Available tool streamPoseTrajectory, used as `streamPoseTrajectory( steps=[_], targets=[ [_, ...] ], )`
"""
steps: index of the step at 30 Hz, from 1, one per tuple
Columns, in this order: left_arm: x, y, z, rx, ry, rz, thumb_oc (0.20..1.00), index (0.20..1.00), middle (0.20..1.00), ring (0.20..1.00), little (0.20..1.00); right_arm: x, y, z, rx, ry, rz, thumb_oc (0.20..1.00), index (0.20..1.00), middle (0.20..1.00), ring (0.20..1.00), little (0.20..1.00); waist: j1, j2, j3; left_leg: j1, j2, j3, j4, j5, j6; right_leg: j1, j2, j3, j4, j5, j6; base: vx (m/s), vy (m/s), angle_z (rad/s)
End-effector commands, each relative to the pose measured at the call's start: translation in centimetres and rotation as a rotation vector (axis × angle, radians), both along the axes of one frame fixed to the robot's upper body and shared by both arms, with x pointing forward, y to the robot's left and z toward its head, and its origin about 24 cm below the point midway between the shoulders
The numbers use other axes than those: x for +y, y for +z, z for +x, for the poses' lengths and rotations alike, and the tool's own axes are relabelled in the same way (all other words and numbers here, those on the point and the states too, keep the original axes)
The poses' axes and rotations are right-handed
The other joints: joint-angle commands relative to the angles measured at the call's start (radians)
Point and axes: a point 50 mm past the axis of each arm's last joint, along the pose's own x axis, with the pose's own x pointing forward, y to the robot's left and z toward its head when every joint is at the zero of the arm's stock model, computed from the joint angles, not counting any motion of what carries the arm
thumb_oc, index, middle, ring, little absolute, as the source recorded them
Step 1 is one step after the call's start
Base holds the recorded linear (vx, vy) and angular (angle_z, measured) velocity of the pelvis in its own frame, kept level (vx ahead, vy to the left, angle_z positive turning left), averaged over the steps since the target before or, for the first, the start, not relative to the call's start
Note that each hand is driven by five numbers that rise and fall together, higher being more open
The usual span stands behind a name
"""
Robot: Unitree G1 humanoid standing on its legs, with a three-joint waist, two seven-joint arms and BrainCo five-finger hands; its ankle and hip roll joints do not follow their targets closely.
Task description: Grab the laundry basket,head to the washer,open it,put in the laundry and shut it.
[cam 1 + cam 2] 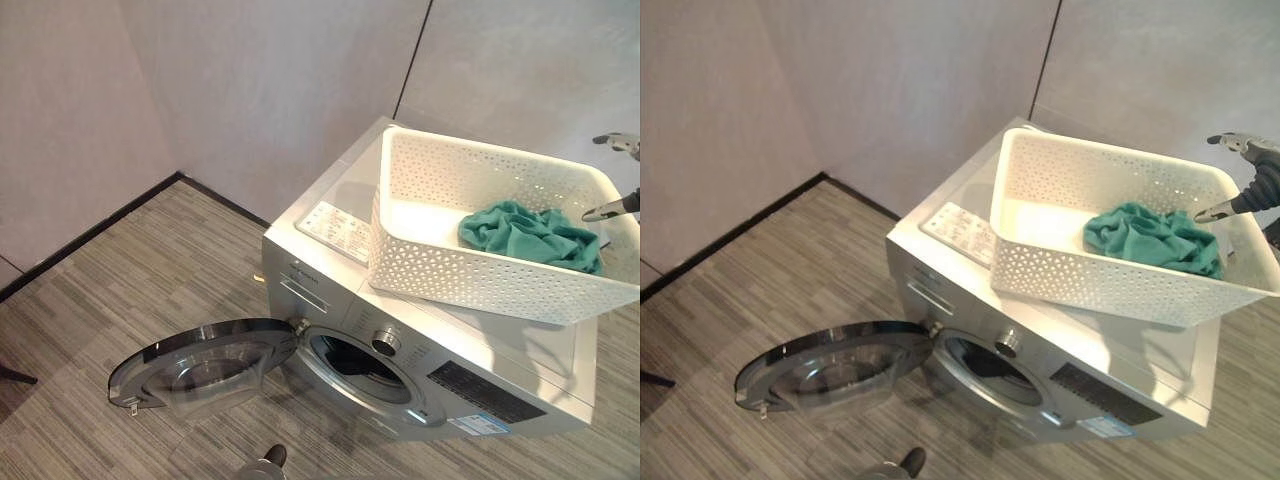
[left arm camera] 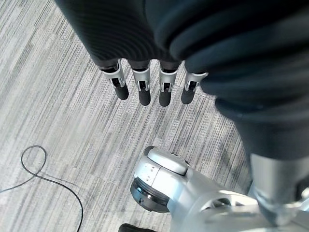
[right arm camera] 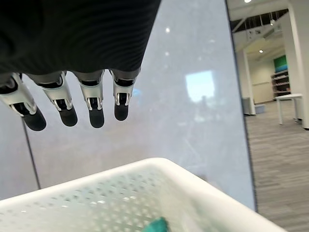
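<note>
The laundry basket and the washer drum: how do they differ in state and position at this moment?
The laundry basket sits on top of the washer, while the washer drum opens at its front, below. The laundry basket holds the teal laundry; the washer drum looks dark, with no cloth visible inside. The laundry basket is white and perforated; the washer drum has a round silver rim. Both are open: the washer door is swung wide.

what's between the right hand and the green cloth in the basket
Nothing visible. The right hand hovers open over the basket's far right rim, and the green cloth lies uncovered inside, just below it.
</note>
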Motion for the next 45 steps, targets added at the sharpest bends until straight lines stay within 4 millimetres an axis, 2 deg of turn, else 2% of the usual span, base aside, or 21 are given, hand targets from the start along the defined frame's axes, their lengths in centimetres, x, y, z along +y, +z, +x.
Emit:
streamPoseTrajectory(
  steps=[1, 6, 8, 10, 13, 17, 18, 20, 21, 22, 23, 25, 30, 32, 33, 34, 36, 37, 39, 45],
  targets=[
    [-2.0, -0.6, -1.2, 0.045, -0.006, -0.097, 1.0, 1.0, 1.0, 1.0, 1.0, 1.0, 1.8, -0.2, -0.003, 0.059, -0.006, 1.0, 1.0, 1.0, 1.0, 1.0, 0.034, -0.05, -0.072, -0.065, 0.023, -0.021, -0.016, 0.053, 0.022, -0.074, -0.029, 0.009, -0.001, 0.155, 0.033, 0.0, 0.009, -0.06],
    [-2.1, -0.5, -0.8, 0.025, -0.001, -0.11, 1.0, 1.0, 1.0, 1.0, 1.0, 1.6, 1.2, 0.0, 0.12, 0.079, -0.082, 1.0, 1.0, 1.0, 1.0, 1.0, 0.032, -0.072, -0.064, -0.068, 0.033, 0.0, -0.016, 0.049, 0.02, -0.09, -0.027, 0.031, -0.001, 0.16, 0.035, -0.01, 0.011, -0.06],
    [-1.9, -0.5, -0.7, 0.023, -0.006, -0.112, 1.0, 1.0, 1.0, 1.0, 1.0, 2.3, 0.1, 0.6, 0.194, 0.114, -0.088, 1.0, 1.0, 1.0, 1.0, 1.0, 0.039, -0.087, -0.056, -0.07, 0.036, 0.015, -0.016, 0.047, 0.019, -0.1, -0.025, 0.046, -0.001, 0.164, 0.036, -0.02, 0.012, -0.06],
    [-2.0, -0.5, -0.8, 0.024, 0.001, -0.115, 1.0, 1.0, 1.0, 1.0, 1.0, 3.0, -0.1, 1.2, 0.214, 0.143, -0.087, 1.0, 1.0, 1.0, 1.0, 1.0, 0.036, -0.088, -0.055, -0.069, 0.039, 0.023, -0.016, 0.046, 0.019, -0.103, -0.025, 0.052, -0.001, 0.165, 0.037, -0.01, 0.011, -0.15],
    [-1.9, -0.5, -1.2, 0.028, 0.016, -0.123, 1.0, 1.0, 1.0, 1.0, 1.0, 3.5, -1.6, 1.8, 0.294, 0.166, -0.07, 1.0, 1.0, 1.0, 1.0, 1.0, 0.039, -0.097, -0.052, -0.069, 0.042, 0.034, -0.016, 0.043, 0.019, -0.112, -0.024, 0.065, -0.001, 0.168, 0.037, 0.0, 0.016, -0.23],
    [-1.9, -0.5, -1.4, 0.028, 0.031, -0.126, 1.0, 1.0, 1.0, 1.0, 1.0, 4.2, -2.0, 2.3, 0.314, 0.197, -0.038, 1.0, 1.0, 1.0, 1.0, 1.0, 0.042, -0.104, -0.046, -0.07, 0.044, 0.035, -0.016, 0.044, 0.019, -0.112, -0.022, 0.066, -0.001, 0.169, 0.036, 0.0, 0.005, -0.05],
    [-1.5, -0.4, -1.5, 0.029, 0.047, -0.116, 1.0, 1.0, 1.0, 1.0, 1.0, 3.1, -2.4, 1.9, 0.331, 0.157, -0.031, 1.0, 1.0, 1.0, 1.0, 1.0, 0.041, -0.113, -0.044, -0.073, 0.045, 0.033, -0.016, 0.044, 0.018, -0.114, -0.019, 0.064, -0.001, 0.168, 0.037, 0.01, -0.01, -0.05],
    [-1.3, -0.4, -1.6, 0.031, 0.049, -0.111, 1.0, 1.0, 1.0, 1.0, 1.0, 2.7, -2.3, 1.8, 0.326, 0.138, -0.032, 1.0, 1.0, 1.0, 1.0, 1.0, 0.043, -0.117, -0.043, -0.074, 0.046, 0.033, -0.016, 0.044, 0.017, -0.114, -0.019, 0.064, -0.001, 0.168, 0.036, 0.0, 0.0, 0.0],
    [-1.0, -0.3, -2.2, 0.052, 0.054, -0.101, 1.0, 1.0, 1.0, 1.0, 1.0, 1.0, -1.7, 1.6, 0.289, 0.057, -0.049, 1.0, 1.0, 1.0, 1.0, 1.0, 0.039, -0.12, -0.043, -0.074, 0.046, 0.034, -0.016, 0.044, 0.016, -0.114, -0.019, 0.063, -0.001, 0.17, 0.036, 0.0, 0.0, 0.0],
    [-0.8, -0.3, -2.3, 0.057, 0.053, -0.096, 1.0, 1.0, 1.0, 1.0, 1.0, 0.1, -1.0, 1.4, 0.258, 0.01, -0.065, 1.0, 1.0, 1.0, 1.0, 1.0, 0.038, -0.121, -0.043, -0.074, 0.047, 0.036, -0.016, 0.043, 0.016, -0.114, -0.018, 0.064, -0.001, 0.171, 0.036, 0.0, 0.0, 0.0],
    [-0.9, -0.3, -2.3, 0.057, 0.054, -0.097, 1.0, 1.0, 1.0, 1.0, 1.0, 0.1, -1.0, 1.4, 0.257, 0.01, -0.065, 1.0, 1.0, 1.0, 1.0, 1.0, 0.038, -0.121, -0.043, -0.074, 0.047, 0.036, -0.016, 0.043, 0.016, -0.114, -0.018, 0.064, -0.001, 0.171, 0.036, 0.0, 0.0, 0.0],
    [-0.7, -0.2, -2.5, 0.069, 0.051, -0.089, 1.0, 1.0, 1.0, 1.0, 1.0, -1.2, 0.4, 1.2, 0.197, -0.067, -0.104, 1.0, 1.0, 1.0, 1.0, 1.0, 0.034, -0.121, -0.044, -0.072, 0.048, 0.04, -0.016, 0.041, 0.017, -0.113, -0.018, 0.067, -0.001, 0.172, 0.035, 0.0, 0.0, 0.0],
    [-0.7, -0.3, -2.0, 0.06, 0.038, -0.079, 1.0, 1.0, 1.0, 1.0, 1.0, -2.8, 0.9, 1.1, 0.163, -0.165, -0.173, 1.0, 1.0, 1.0, 1.0, 1.0, 0.027, -0.11, -0.044, -0.068, 0.05, 0.048, -0.016, 0.038, 0.018, -0.115, -0.016, 0.072, -0.001, 0.174, 0.033, 0.0, 0.001, -0.05],
    [-1.0, -0.3, -1.5, 0.047, 0.027, -0.083, 1.0, 1.0, 1.0, 1.0, 1.0, -3.1, 0.0, 1.2, 0.177, -0.182, -0.174, 1.0, 1.0, 1.0, 1.0, 1.0, 0.024, -0.101, -0.041, -0.068, 0.051, 0.052, -0.016, 0.038, 0.018, -0.119, -0.016, 0.075, -0.001, 0.175, 0.033, 0.0, 0.0, -0.08],
    [-1.3, -0.4, -1.1, 0.036, 0.013, -0.086, 1.0, 1.0, 1.0, 1.0, 1.0, -3.2, -1.7, 1.6, 0.224, -0.184, -0.176, 1.0, 1.0, 1.0, 1.0, 1.0, 0.024, -0.094, -0.035, -0.069, 0.051, 0.054, -0.016, 0.039, 0.019, -0.122, -0.015, 0.077, -0.001, 0.176, 0.033, -0.01, -0.001, -0.06],
    [-1.2, -0.4, -1.1, 0.036, 0.013, -0.086, 1.0, 1.0, 1.0, 1.0, 1.0, -3.2, -1.7, 1.6, 0.224, -0.183, -0.176, 1.0, 1.0, 1.0, 1.0, 1.0, 0.024, -0.095, -0.035, -0.069, 0.051, 0.054, -0.016, 0.039, 0.019, -0.122, -0.015, 0.077, -0.001, 0.176, 0.033, -0.01, -0.006, -0.06],
    [-1.6, -0.4, -0.4, 0.019, -0.005, -0.093, 1.0, 1.0, 1.0, 1.0, 1.0, -2.9, -4.1, 1.9, 0.279, -0.17, -0.153, 1.0, 1.0, 1.0, 1.0, 1.0, 0.025, -0.085, -0.027, -0.071, 0.053, 0.056, -0.016, 0.04, 0.02, -0.128, -0.016, 0.082, -0.001, 0.179, 0.032, -0.02, -0.004, -0.05],
    [-1.9, -0.5, 0.0, 0.006, -0.01, -0.098, 1.0, 1.0, 1.0, 1.0, 1.0, -2.6, -5.8, 2.2, 0.313, -0.157, -0.107, 1.0, 1.0, 1.0, 1.0, 1.0, 0.026, -0.076, -0.021, -0.073, 0.052, 0.06, -0.016, 0.041, 0.022, -0.133, -0.016, 0.085, -0.001, 0.18, 0.032, -0.02, 0.0, -0.06],
    [-2.1, -0.5, 0.4, -0.006, -0.016, -0.101, 1.0, 1.0, 1.0, 1.0, 1.0, -2.4, -7.3, 2.6, 0.333, -0.159, -0.084, 1.0, 1.0, 1.0, 1.0, 1.0, 0.03, -0.069, -0.014, -0.076, 0.052, 0.065, -0.016, 0.042, 0.023, -0.141, -0.017, 0.092, -0.001, 0.184, 0.034, -0.03, 0.009, -0.07],
    [-2.4, -0.5, 0.6, -0.01, -0.028, -0.101, 1.0, 1.0, 1.0, 1.0, 1.0, -1.9, -8.7, 3.2, 0.364, -0.152, -0.082, 1.0, 1.0, 1.0, 1.0, 1.0, 0.035, -0.056, -0.006, -0.084, 0.051, 0.077, -0.016, 0.044, 0.025, -0.159, -0.017, 0.105, -0.001, 0.189, 0.034, -0.01, 0.004, -0.11]
  ],
)
